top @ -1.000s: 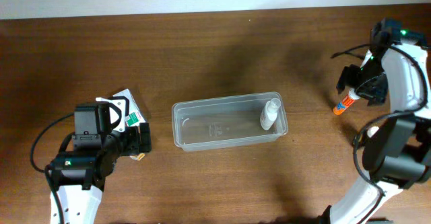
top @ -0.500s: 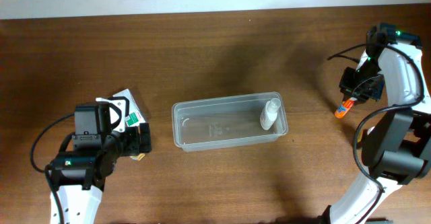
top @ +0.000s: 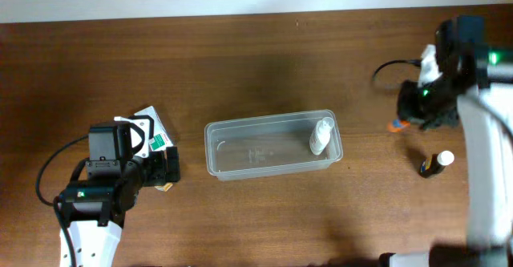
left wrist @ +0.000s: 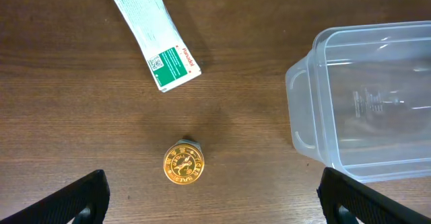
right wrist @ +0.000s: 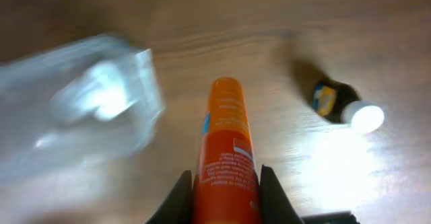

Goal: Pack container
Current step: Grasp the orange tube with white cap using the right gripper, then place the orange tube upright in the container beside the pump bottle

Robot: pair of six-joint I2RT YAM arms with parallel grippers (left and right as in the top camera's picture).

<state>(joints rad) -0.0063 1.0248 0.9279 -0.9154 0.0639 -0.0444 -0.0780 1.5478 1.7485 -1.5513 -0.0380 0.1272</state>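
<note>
"Where was the container [top: 240,153]?"

"In the middle of the table, with a little white bottle [top: 321,135] at its right end. My right gripper [right wrist: 225,187] squeezed an orange tube [right wrist: 225,130], off to the right. My left gripper [left wrist: 212,200] sat wide open over a gold-lidded jar [left wrist: 183,165], left of the container."

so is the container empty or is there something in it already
Not empty: the container holds one small white bottle at its right end in the overhead view; the rest is bare.
</note>
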